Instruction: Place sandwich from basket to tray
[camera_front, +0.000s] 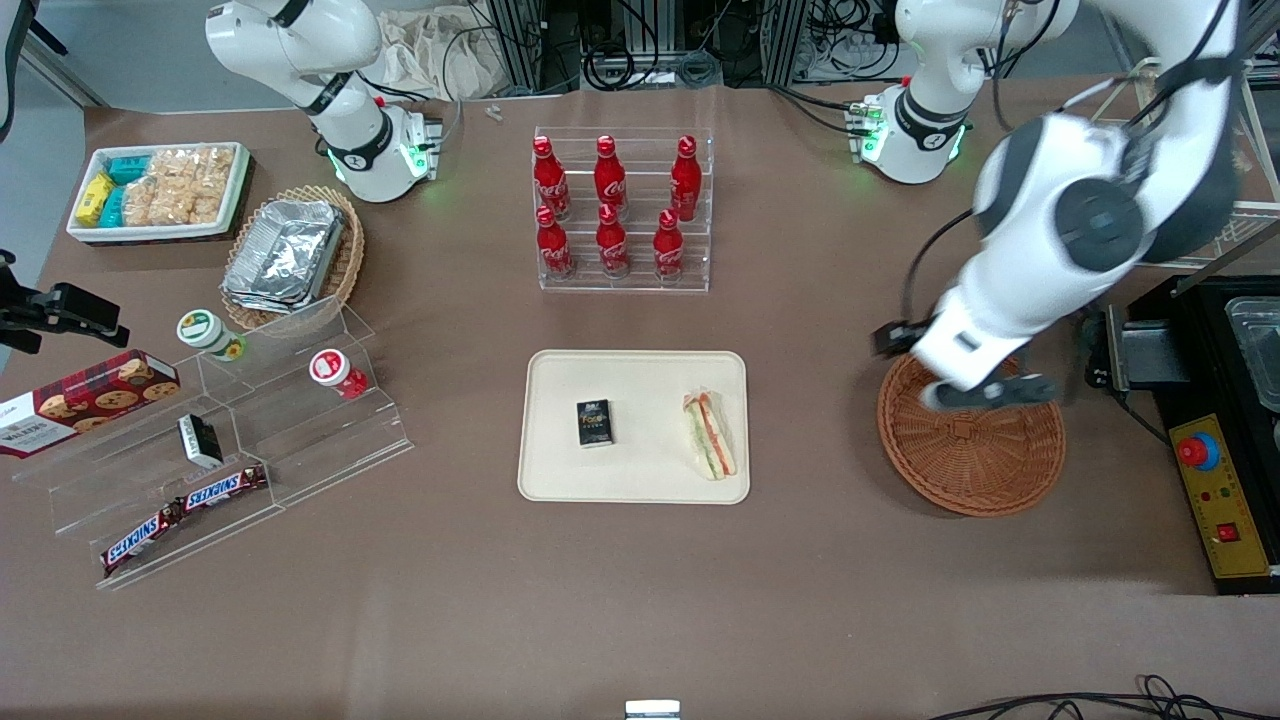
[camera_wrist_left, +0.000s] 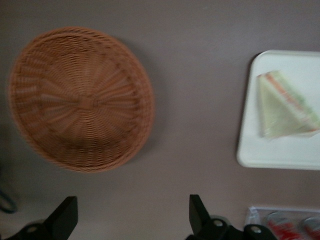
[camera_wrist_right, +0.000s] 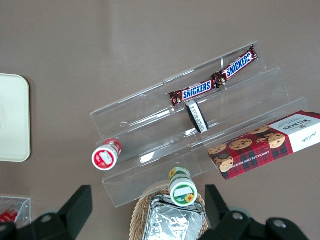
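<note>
Already we find the sandwich (camera_front: 709, 435) lying flat on the tray (camera_front: 560, 480), beside a small dark box (camera_front: 594, 422), so we judge the placing done and the arm free of its load. Our gripper (camera_front: 985, 392) hangs above the basket's (camera_front: 972, 470) rim on the side farther from the front camera, toward the working arm's end of the table. From the wrist we see both fingers (camera_wrist_left: 62, 218) spread wide with only bare tabletop between them; they grasp nothing. That fits a hand that no longer needs to carry: the wedge rests on its broad face, a stable pose for something soft in wrap, and the wicker bowl sits empty (camera_wrist_left: 82, 100). The sandwich (camera_wrist_left: 285, 107) lies well apart from our gripper (camera_wrist_left: 130, 217), on the tray (camera_wrist_left: 250, 155), with an open stretch of table between tray and basket. We reckon nothing remains except perhaps to draw the arm clear.
</note>
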